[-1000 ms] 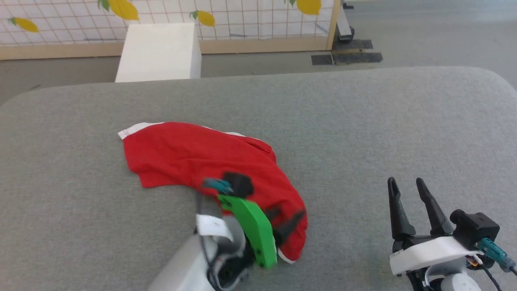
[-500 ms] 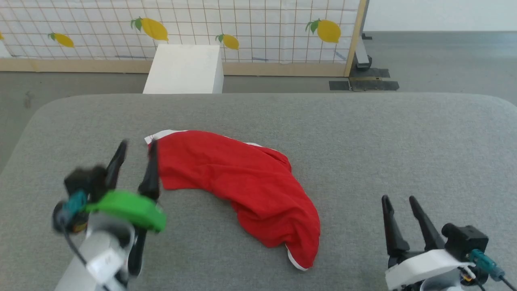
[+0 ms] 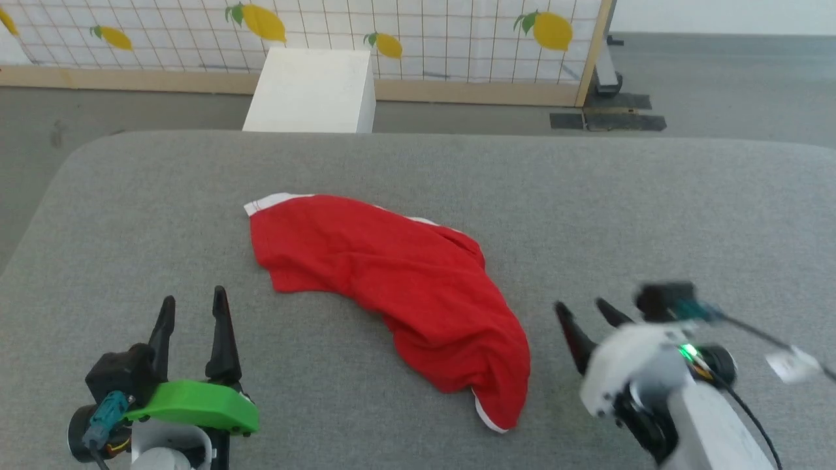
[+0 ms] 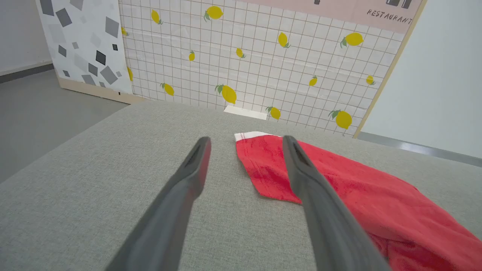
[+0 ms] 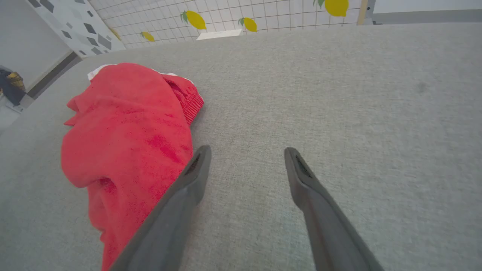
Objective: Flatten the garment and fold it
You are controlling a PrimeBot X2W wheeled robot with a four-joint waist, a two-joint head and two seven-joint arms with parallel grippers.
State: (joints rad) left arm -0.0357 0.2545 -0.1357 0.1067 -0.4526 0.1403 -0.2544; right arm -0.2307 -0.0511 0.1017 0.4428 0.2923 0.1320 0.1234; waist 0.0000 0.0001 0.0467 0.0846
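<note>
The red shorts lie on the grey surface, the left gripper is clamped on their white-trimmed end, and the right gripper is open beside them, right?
Not quite: the left gripper is open and holds nothing, apart from the shorts, as the head view shows. The shorts do lie on the grey surface, with the right gripper open beside them.

Before me lies a grey fabric-covered desk (image 3: pixel 653 215) with rounded corners — beyond its far edge stands a white box (image 3: pixel 312 91), backed by a lemon-printed grid panel (image 3: pixel 450 32) on grey floor (image 3: pixel 731 85).
</note>
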